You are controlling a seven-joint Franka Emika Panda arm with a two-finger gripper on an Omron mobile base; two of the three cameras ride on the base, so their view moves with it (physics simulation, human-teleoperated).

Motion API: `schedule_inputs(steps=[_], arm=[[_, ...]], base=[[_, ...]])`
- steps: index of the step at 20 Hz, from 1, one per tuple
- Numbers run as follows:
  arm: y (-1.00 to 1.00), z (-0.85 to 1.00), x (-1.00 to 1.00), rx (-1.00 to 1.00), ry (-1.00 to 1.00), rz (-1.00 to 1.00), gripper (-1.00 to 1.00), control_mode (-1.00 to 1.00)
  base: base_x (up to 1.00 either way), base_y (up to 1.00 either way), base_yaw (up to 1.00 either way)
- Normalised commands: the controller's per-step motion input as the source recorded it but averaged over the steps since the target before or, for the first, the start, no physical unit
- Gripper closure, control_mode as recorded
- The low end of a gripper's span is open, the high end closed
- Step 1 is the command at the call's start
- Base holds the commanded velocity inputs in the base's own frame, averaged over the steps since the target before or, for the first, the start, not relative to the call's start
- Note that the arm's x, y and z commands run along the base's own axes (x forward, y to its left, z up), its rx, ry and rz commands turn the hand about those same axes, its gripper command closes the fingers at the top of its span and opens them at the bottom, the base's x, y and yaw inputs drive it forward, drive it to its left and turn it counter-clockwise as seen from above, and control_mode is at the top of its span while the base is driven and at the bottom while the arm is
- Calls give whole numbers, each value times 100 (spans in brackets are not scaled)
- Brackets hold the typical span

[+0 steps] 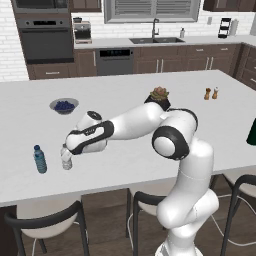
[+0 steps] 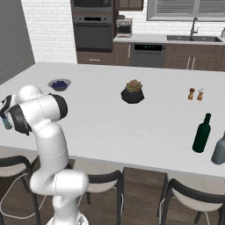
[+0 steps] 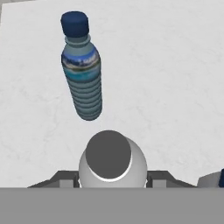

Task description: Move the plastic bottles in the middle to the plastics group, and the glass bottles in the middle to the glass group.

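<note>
Clear bottle (image 3: 111,162): stands on the white counter (image 1: 150,165), just beside the blue-capped bottle (image 3: 82,70).
Gripper (image 1: 67,161): jaws partly closed, one either side of the clear bottle's body below the cap; looks gripped.
Handling: likely light, thin-walled, slippery; hold mid-body, squeeze gently.
Green bottle (image 2: 202,133): far right, well apart.

Matt pale marbled counter (image 3: 175,87); ribbed clear plastic blue-capped bottle (image 3: 83,74); glossy dark green glass bottle (image 2: 202,134).
</note>
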Motion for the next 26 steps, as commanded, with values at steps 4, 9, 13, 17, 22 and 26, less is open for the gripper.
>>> schedule_inputs(steps=[4,9,13,17,22,26], arm=[[0,0,0,0,-3,0,100,-100],[0,0,24,-1,-3,0,100,-100],[0,0,31,0,0,0,100,-100],[0,0,25,-1,0,0,100,-100],[0,0,-1,0,-3,0,100,-100],[0,0,-4,0,-2,0,100,-100]], base=[[0,0,0],[0,0,0],[0,0,0],[0,0,0],[0,0,0],[0,0,0]])
